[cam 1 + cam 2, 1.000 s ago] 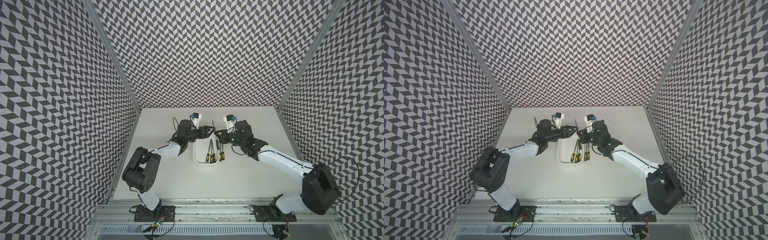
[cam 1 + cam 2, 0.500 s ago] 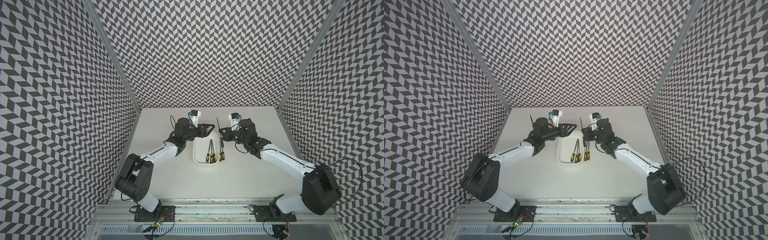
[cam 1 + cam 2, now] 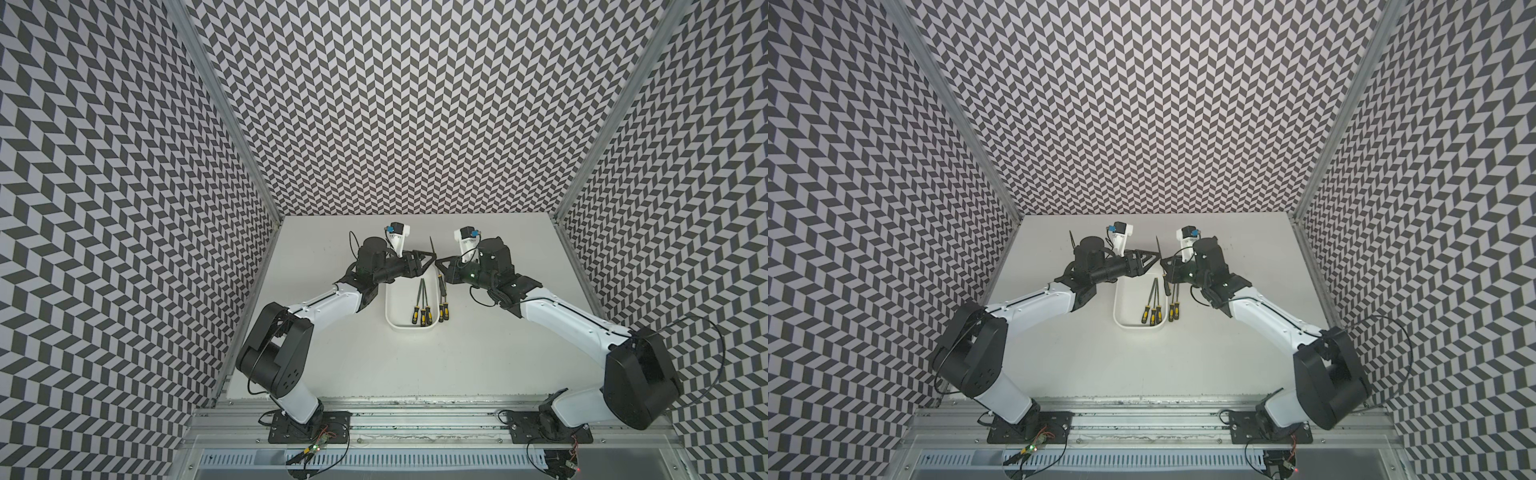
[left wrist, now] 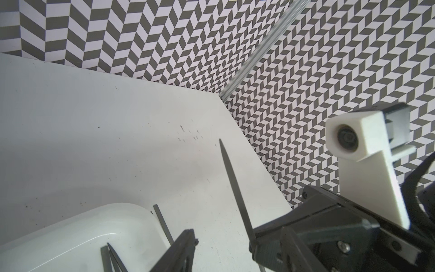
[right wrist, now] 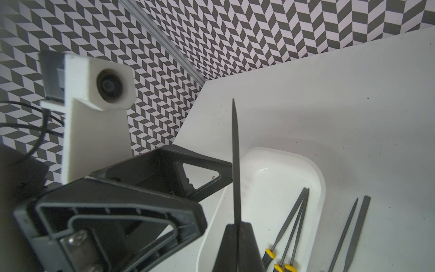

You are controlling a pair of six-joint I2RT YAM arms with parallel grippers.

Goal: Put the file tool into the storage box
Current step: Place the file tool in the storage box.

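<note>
File tool [image 5: 235, 153] is up off the counter [image 3: 415, 365]; counter is white, boxed in on three sides by black-and-white chevron walls [image 3: 395, 104]; left arm [image 3: 324, 301] and right arm [image 3: 561, 316] come in from the lower edge of the frame and nearly meet at centre, over the upper end of the storage box [image 3: 411, 329]; box is a white tub with rounded corners, long side running up-down at centre frame in both top views; left claw [image 3: 427, 262] is spread with nothing between its fingers; one fingertip [image 5: 225, 167] sits right next to the raised blade, contact can't be told; right claw [image 5: 237, 229] is pressed together, pinching the file tool; grey blade sticks out past its tips toward the back wall, handle end points toward the front; in the top views the file tool is at the box's upper right corner, raised, not inside; three files [image 3: 419, 301] with yellow-and-black handles lie in the box, handles toward its lower rim; two more files [image 3: 443, 301] of the same kind lie on the counter just right of the box, parallel to its side; can't tell if they touch its wall.
</note>
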